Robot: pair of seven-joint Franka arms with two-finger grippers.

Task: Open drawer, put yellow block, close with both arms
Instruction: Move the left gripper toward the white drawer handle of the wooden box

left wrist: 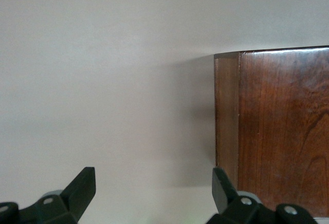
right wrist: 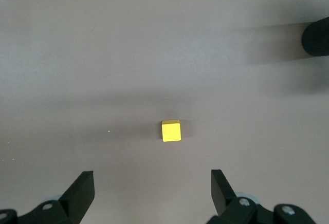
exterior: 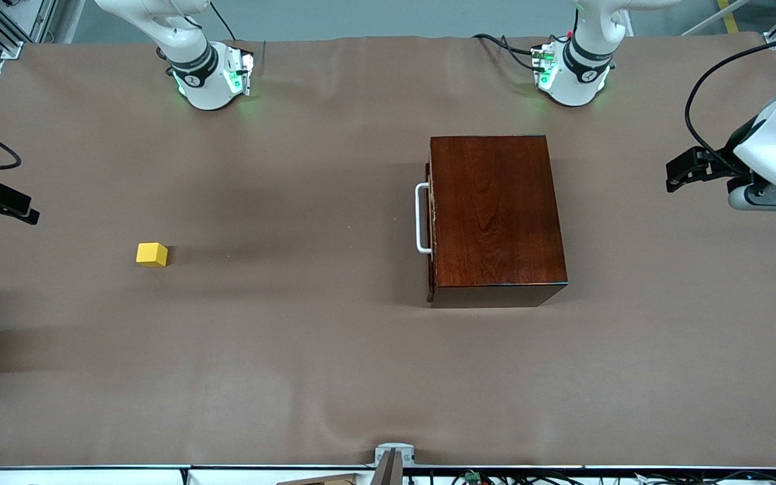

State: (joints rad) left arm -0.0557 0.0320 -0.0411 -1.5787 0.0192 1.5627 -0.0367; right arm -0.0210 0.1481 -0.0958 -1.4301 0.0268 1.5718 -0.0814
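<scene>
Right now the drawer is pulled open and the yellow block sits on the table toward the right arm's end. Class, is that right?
Not quite: the drawer is shut, its white handle close against the box, as the front view shows. The yellow block does sit on the table toward the right arm's end.

The drawer (exterior: pixel 432 222) sits flush in the wooden box (exterior: pixel 496 215), so its interior is hidden and only its front edge and white handle (exterior: pixel 422 218) show beside the box; in the left wrist view the box (left wrist: pixel 277 131) is cut off by the picture's edge. The right gripper (exterior: pixel 4 202), above the table (exterior: pixel 294 350) well apart from the box toward the right arm's end, is cut off by the front view's edge. The left gripper (exterior: pixel 688 168), at the left arm's end, shows only from the side there, while both wrist views crop their own fingers (left wrist: pixel 82 188) (right wrist: pixel 82 190) at the picture's edge.
</scene>
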